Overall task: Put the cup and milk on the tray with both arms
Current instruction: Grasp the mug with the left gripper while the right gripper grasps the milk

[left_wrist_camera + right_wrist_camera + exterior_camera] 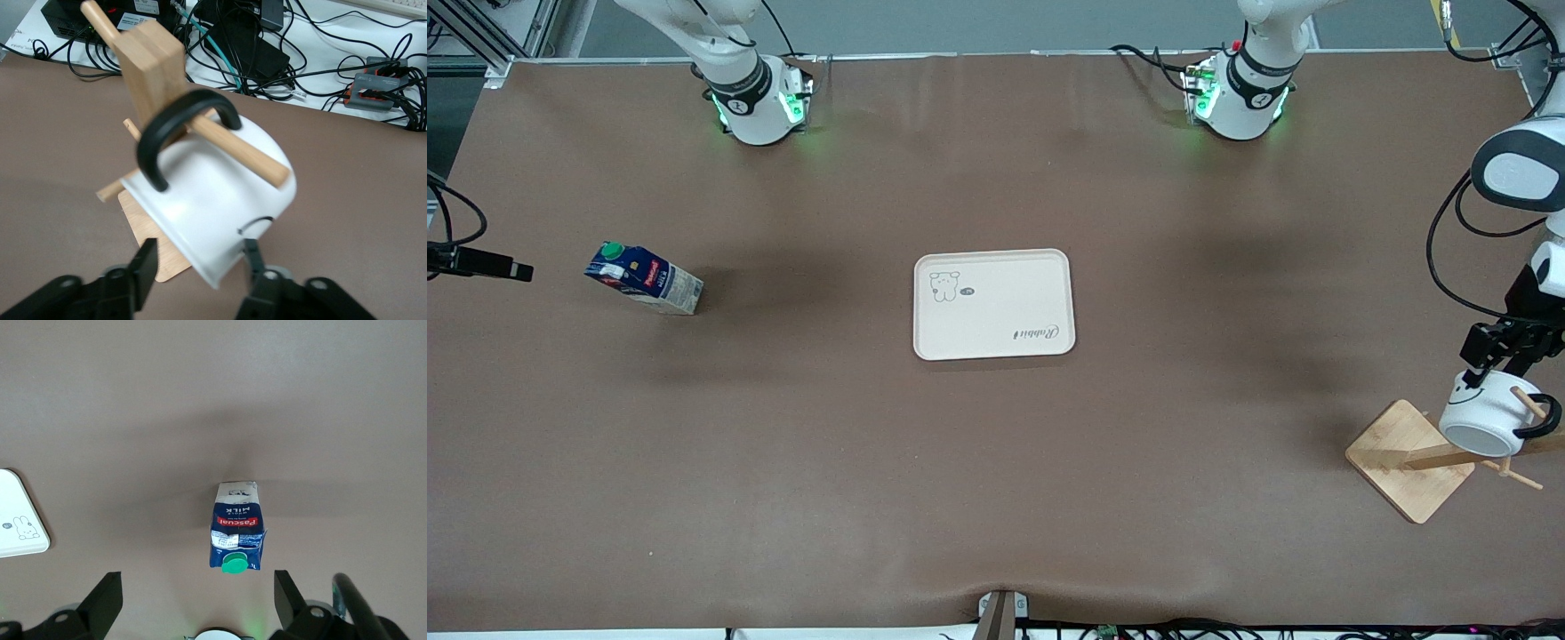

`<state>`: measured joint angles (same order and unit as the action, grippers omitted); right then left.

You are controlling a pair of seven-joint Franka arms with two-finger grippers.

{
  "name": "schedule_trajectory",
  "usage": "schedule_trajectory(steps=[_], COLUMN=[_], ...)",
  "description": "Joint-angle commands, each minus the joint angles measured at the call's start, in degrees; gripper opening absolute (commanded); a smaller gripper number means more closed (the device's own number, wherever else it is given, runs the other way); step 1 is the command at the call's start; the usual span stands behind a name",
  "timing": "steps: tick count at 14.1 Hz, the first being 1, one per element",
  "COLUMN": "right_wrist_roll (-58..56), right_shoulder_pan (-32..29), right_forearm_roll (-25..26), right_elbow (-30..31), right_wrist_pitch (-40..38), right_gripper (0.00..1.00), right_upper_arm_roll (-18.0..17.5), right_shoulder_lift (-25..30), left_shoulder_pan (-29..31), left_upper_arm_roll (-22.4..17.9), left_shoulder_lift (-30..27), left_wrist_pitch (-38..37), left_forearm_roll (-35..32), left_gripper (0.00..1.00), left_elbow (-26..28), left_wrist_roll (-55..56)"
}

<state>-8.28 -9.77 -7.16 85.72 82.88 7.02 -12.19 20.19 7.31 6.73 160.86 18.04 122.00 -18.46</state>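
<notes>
The cream tray lies flat at the table's middle. The dark-blue milk with a green cap stands on the table toward the right arm's end. The white cup hangs tilted by its black handle on a peg of a wooden rack toward the left arm's end. My left gripper is open, its fingers either side of the cup's rim wall. My right gripper is open and empty, high over the table with the milk below it. It is at the left edge of the front view.
The rack's peg passes through the cup's handle. My right gripper juts in at the table edge near the milk. Cables and boxes lie off the table edge past the rack. A tray corner shows in the right wrist view.
</notes>
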Motion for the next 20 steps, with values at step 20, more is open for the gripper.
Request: schedule_trajectory(steps=[20], right_wrist_roll=[6.78], right_shoulder_pan=[0.37], right_forearm_roll=[1.71], right_elbow=[27.36], right_wrist_pitch=[12.02], right_gripper=[1.00], right_upper_arm_roll=[-0.43], right_shoulder_lift=[12.09], left_shoulder_pan=[-0.07], left_upper_arm_roll=[13.24], left_shoulder_lift=[-8.30], left_wrist_pitch=[-14.50], left_forearm_roll=[0.68], left_gripper=[0.00], left_elbow=[-2.20], left_wrist_roll=[16.49])
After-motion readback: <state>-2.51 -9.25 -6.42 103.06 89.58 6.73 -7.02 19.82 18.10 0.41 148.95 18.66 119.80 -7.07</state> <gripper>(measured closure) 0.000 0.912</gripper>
